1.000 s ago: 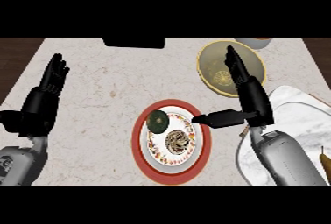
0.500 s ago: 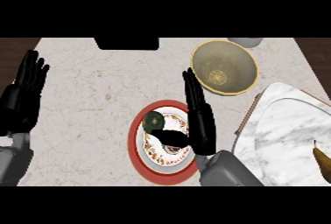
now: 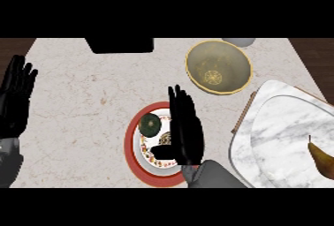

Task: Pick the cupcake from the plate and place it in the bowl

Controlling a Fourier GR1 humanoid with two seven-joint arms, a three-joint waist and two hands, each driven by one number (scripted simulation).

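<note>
A red-rimmed plate (image 3: 134,148) with a patterned centre lies on the counter in front of me. On its left part sits a dark green round thing, and near its centre the swirled cupcake. My right hand (image 3: 186,128) hovers over the plate's right half, fingers straight and pointing away from me, thumb stretched left below the green thing. It is open and covers part of the plate. The yellow-rimmed bowl (image 3: 218,66) stands at the back right with nothing in it. My left hand (image 3: 14,99) rests open at the left edge, fingers up.
A white marble board (image 3: 287,132) lies at the right, with a brown pear (image 3: 321,156) near its right edge. A black object (image 3: 120,45) sits at the counter's far edge, and a grey object (image 3: 239,41) behind the bowl.
My right hand has swung left from beside the bowl to over the plate, close beside the cupcake. The left hand has drifted toward the left edge.
</note>
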